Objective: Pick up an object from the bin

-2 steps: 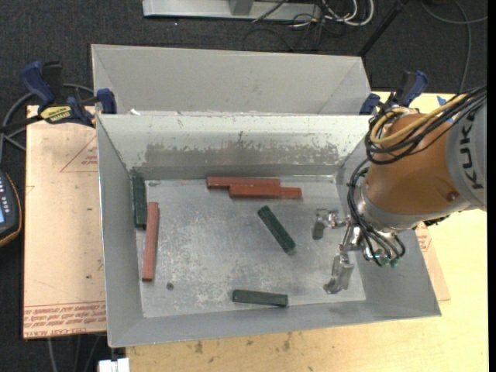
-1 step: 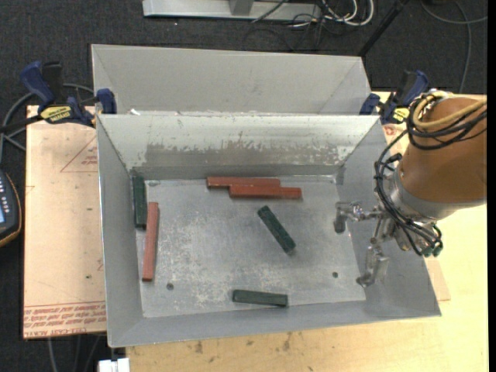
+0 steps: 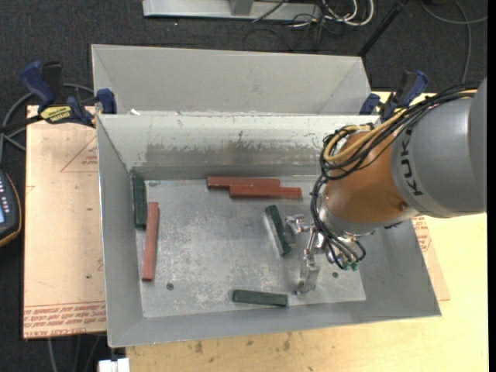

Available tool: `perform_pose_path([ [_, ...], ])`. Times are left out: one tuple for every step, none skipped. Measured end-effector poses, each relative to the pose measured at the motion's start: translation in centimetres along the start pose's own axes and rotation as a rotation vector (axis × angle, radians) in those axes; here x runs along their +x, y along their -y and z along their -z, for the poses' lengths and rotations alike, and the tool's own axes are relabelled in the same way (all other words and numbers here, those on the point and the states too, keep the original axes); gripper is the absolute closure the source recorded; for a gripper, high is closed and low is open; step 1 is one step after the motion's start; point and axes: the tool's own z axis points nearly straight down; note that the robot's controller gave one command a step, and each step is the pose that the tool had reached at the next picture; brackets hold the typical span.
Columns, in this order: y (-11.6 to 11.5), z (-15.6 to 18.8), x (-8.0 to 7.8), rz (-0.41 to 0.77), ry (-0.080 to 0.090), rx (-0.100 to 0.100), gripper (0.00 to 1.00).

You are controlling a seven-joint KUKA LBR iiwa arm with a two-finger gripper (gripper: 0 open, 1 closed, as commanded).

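— Where was the gripper?
— Front right of the bin, just beside a dark green bar lying left to right. Another green bar slanted front to back nearby.
— Open or clenched?
— Couldn't tell. The arm read "KUKA".

cables, grey stand base

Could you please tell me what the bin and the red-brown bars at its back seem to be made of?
Bin: bare grey metal, dull, with a scuffed and speckled floor. Red-brown bars: opaque, matte, straight-edged; perhaps painted wood or plastic, I cannot tell which.
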Motion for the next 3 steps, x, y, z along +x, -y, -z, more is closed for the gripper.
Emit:
perform_pose_path([
  [0.69,-0.12,-6.25,0.011,0.005,0.002,0.00],
  [0.67,-0.14,-5.99,0.012,-0.001,0.002,1.00],
  [0.63,-0.16,-6.00,0.013,-0.001,0.002,0.00],
])
